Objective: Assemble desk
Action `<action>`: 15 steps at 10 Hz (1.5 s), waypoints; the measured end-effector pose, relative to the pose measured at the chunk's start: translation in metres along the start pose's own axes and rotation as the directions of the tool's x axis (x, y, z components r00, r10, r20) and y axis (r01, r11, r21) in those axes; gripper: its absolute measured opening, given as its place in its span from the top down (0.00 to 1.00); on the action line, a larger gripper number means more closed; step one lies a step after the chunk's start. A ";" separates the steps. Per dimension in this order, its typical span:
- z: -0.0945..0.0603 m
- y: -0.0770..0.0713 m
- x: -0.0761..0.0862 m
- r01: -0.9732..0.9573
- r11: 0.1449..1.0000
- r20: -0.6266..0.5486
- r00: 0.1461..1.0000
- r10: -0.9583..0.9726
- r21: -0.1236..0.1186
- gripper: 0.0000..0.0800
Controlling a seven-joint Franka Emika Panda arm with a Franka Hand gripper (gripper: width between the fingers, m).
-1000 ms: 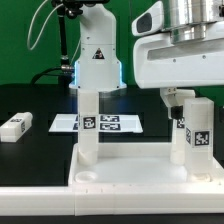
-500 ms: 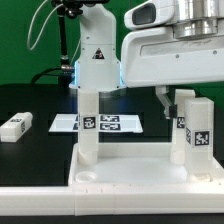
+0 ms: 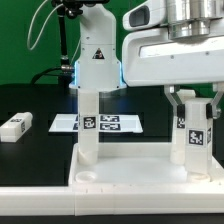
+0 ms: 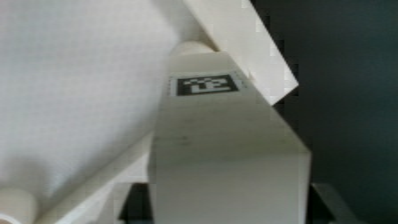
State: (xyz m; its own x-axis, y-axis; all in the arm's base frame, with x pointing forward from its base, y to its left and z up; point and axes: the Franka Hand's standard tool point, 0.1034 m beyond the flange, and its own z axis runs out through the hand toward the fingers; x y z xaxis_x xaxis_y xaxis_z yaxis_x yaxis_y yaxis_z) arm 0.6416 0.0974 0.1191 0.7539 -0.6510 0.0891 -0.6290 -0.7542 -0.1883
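Two blocky white plastic legs stand upright at the far corners of the smooth, rimmed tabletop: left leg and right leg, as the exterior view shows them. The gripper straddles the right leg's top and pinches it. A loose leg lies on the black table, far left.

No readable text; tags on legs, marker board; triangle on arm.

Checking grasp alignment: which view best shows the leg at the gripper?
Exterior view: the leg stands upright in the tabletop corner, nearly whole, the gripper straddling its top. Wrist view: only a close-up of one face and its tag.
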 end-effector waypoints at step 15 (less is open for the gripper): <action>0.003 -0.010 -0.012 -0.169 0.985 0.071 0.983 0.170 -0.025 0.19</action>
State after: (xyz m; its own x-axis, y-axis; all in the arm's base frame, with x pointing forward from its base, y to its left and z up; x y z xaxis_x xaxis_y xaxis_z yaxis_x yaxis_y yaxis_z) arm 0.6395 0.1127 0.1168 0.6475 -0.7619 -0.0140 -0.7516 -0.6356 -0.1764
